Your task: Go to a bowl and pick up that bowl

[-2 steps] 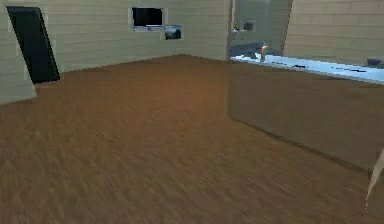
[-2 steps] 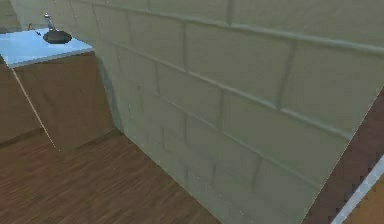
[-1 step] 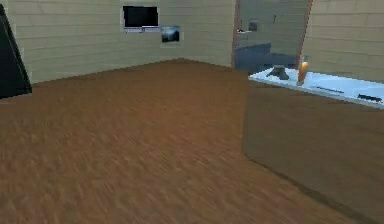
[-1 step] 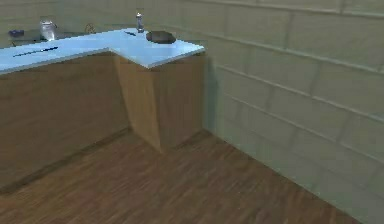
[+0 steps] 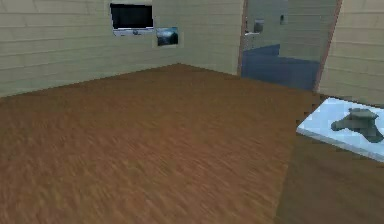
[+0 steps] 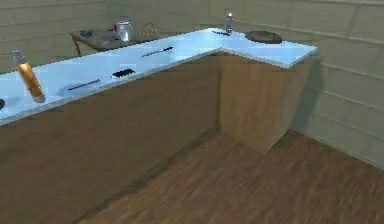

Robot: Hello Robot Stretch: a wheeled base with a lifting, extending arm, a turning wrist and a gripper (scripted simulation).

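Searching stage imo: we reckon the dark round thing [image 6: 263, 37] at the table [image 6: 190, 48] far corner is prob the bowl. Next, drive closer. Can't tell end effector state tbh.

Wooden counter [image 6: 190, 50], pale top. Bore, from the arm side view's left: an orange bottle [image 6: 30, 80], thin dark utensils [image 6: 123, 72], a small upright bottle [image 6: 229, 20], and near the corner a dark flat round thing [image 6: 263, 37]. Forward view's right: pale countertop [image 5: 320, 128]. Bore a brownish, irregular lump [image 5: 358, 122], lying flat.
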